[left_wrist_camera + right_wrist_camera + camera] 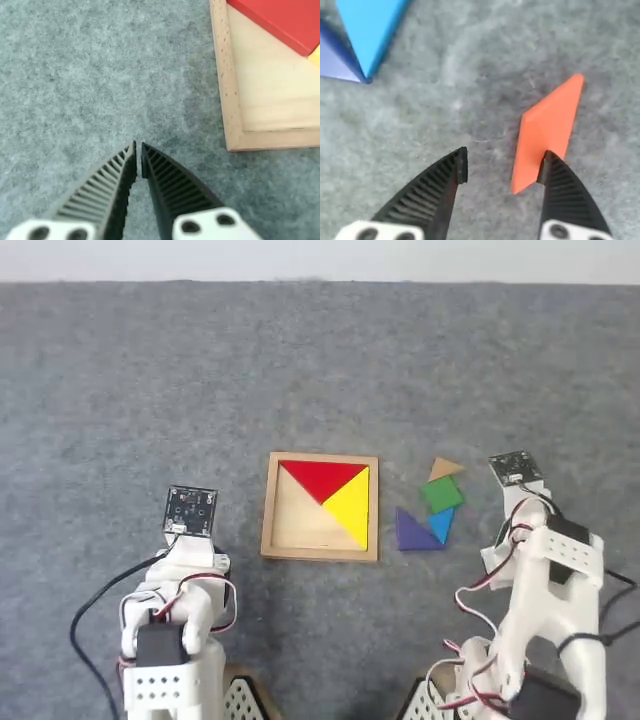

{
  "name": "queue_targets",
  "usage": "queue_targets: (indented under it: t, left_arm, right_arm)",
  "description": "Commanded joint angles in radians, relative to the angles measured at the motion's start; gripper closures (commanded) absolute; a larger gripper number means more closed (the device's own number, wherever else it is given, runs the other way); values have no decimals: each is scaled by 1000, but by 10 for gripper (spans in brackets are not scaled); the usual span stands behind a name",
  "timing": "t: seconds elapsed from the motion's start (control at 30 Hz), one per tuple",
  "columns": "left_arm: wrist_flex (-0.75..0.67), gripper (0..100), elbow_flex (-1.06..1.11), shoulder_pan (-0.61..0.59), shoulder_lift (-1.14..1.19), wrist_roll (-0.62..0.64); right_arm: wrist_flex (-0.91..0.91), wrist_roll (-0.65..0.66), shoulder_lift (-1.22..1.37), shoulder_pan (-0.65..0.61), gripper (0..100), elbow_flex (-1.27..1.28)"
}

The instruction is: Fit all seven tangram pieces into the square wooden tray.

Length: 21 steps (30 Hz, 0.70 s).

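**High view:** The square wooden tray (268, 512) sits at the centre of the frame. It holds 2 pieces, a red triangle (322, 478) along its upper edge and a yellow triangle (352, 508) against its right edge; the lower-left half is bare wood. Just right of the tray 4 pieces are clustered: a tan triangle (444, 468) uppermost, a green square (441, 494) below it, then a blue triangle (441, 524) touching a purple triangle (415, 532). The left arm (175, 610) stands at lower left and the right arm (550, 580) at lower right, beside the cluster.

**Left wrist view:** The left gripper (138, 150) is clenched on nothing, low over the carpet near the tray's corner.

**Right wrist view:** The right gripper (505, 162) is spread wide and holds nothing. An orange parallelogram (547, 132) lies flat on the carpet, with its right edge under 1 finger. Its long axis runs away from the gripper, roughly in line with the fingers and slanted slightly outward.

The step in hand looks like picking up this piece. To do it well, the gripper should shift sideways until the piece is centred, then close across the narrow width. The piece is thin, so the fingers must go right down to the carpet.
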Motion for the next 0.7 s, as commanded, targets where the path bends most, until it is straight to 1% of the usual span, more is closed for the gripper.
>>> queue_targets:
  t: [0.0, 0.17, 0.37, 0.5, 0.67]
  left_arm:
    - [3, 979, -10, 6, -17, -2]
    - [3, 979, -10, 6, -17, -2]
    - [3, 979, -10, 6, -17, -2]
    - [3, 979, -10, 6, -17, -2]
    - [3, 979, -10, 6, -17, -2]
  right_arm:
    - [-31, 17, 15, 10, 775, -58]
    - [-50, 20, 19, 19, 775, -57]
    - [-70, 68, 30, 111, 775, -54]
    - [-102, 101, 107, 151, 775, -61]
    - [-179, 97, 199, 177, 790, -64]
